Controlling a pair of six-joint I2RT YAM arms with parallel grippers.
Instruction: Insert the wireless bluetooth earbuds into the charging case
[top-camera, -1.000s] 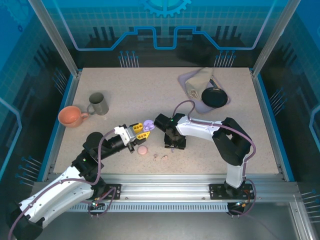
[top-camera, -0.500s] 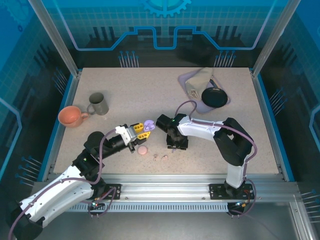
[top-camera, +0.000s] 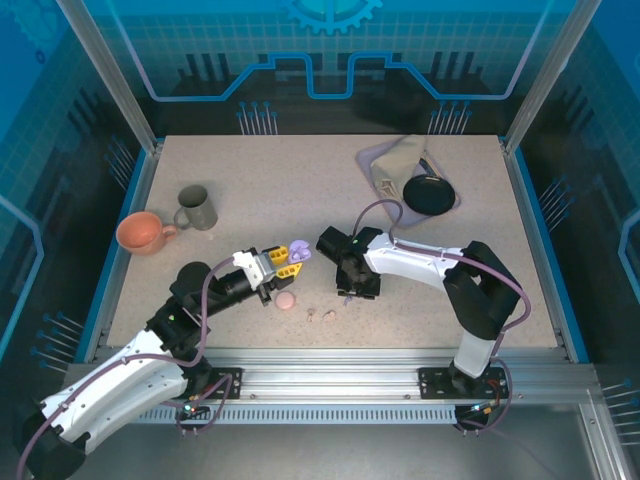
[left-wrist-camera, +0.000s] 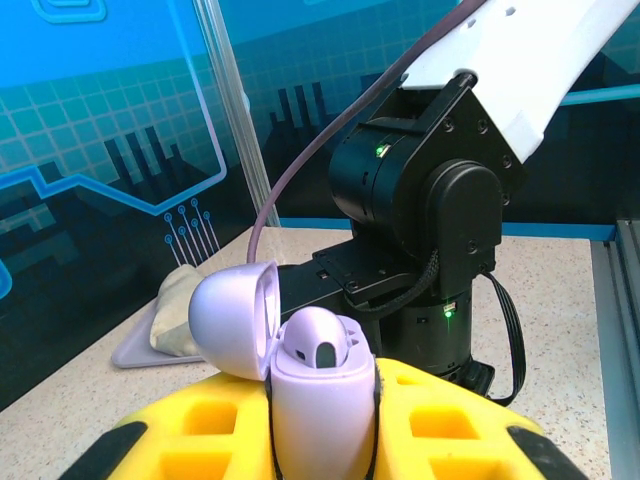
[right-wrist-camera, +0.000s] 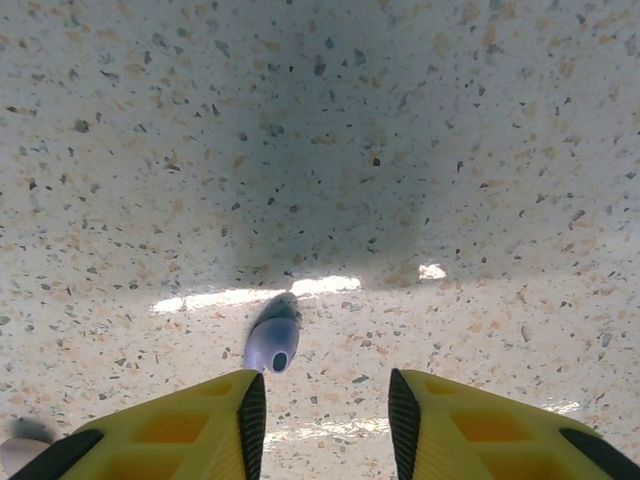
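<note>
Now, 1 lavender earbud lies flat on the speckled table, just in front of the right pincer. It is close to the tip of 1 of the 2 yellow fingers, a bit to the side of the gap between them. The right pincer's fingers are apart and hold nothing. This pincer hangs low over the table and points down at it.

Another lavender earbud sits inside the lavender case. The left pincer is clamped on that case, with 1 finger on each side of it. The lid is flipped open and leans off to the side. Seen from above, the case is held up near the right pincer but does not touch it.

A pink case rests on the table just beside the left pincer, toward the near edge. Near it lie 2 pale pink earbuds, between the pink case and the right pincer. A pale blob at the bottom corner of the right wrist view may be 1 of them, but it is too blurry to tell.

Well apart from the left pincer, out to its side, stand an orange cup and a grey mug. Far past the right pincer, a tray holds a cloth and a black round thing.
</note>
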